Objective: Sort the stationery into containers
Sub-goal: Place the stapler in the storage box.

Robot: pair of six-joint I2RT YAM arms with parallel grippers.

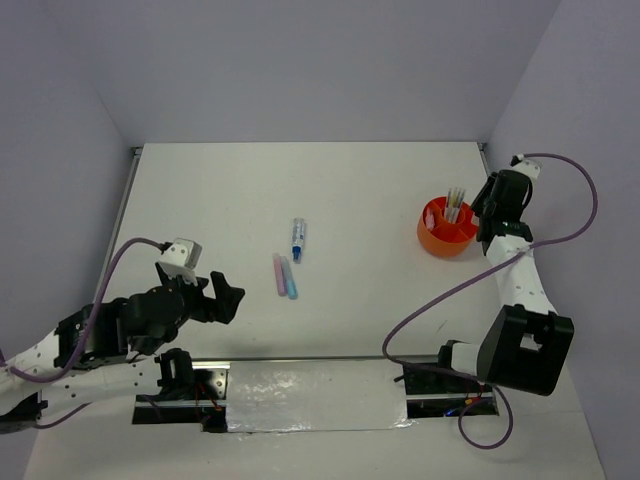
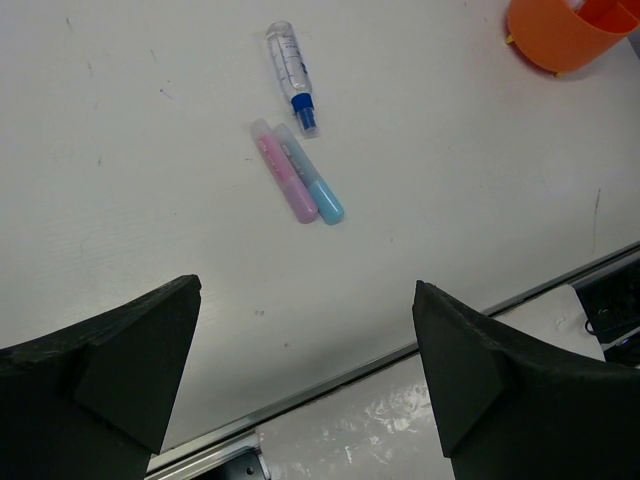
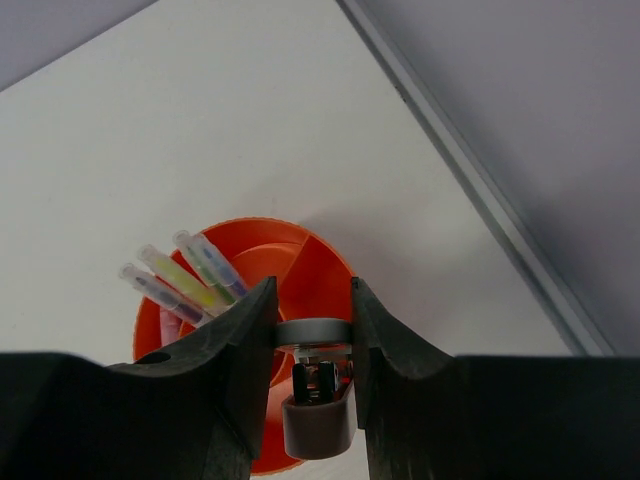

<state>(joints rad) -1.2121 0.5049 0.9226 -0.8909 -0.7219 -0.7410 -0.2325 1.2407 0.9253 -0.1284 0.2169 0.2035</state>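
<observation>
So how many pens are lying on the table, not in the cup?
3. A pink marker and a blue marker lie side by side near the middle of the table. A clear blue-capped pen lies just beyond them. Others may be hidden.

Pink marker [image 1: 279, 273] and blue marker [image 1: 290, 279] lie touching, well apart from orange cup [image 1: 438, 243].

We are seeing the orange cup [image 1: 446, 229] standing upright, divided inside, with thin yellow and greyish pens [image 1: 455, 203] leaning in one compartment. Well to its left, a pink marker [image 1: 279, 273] and a blue marker [image 1: 289, 278] are lying side by side, touching. Just beyond them a clear tube [image 1: 298, 239] with a blue cap is lying flat. A small grey piece [image 3: 315, 385] is sitting pinched in the right gripper [image 3: 312, 330] over the cup.
</observation>
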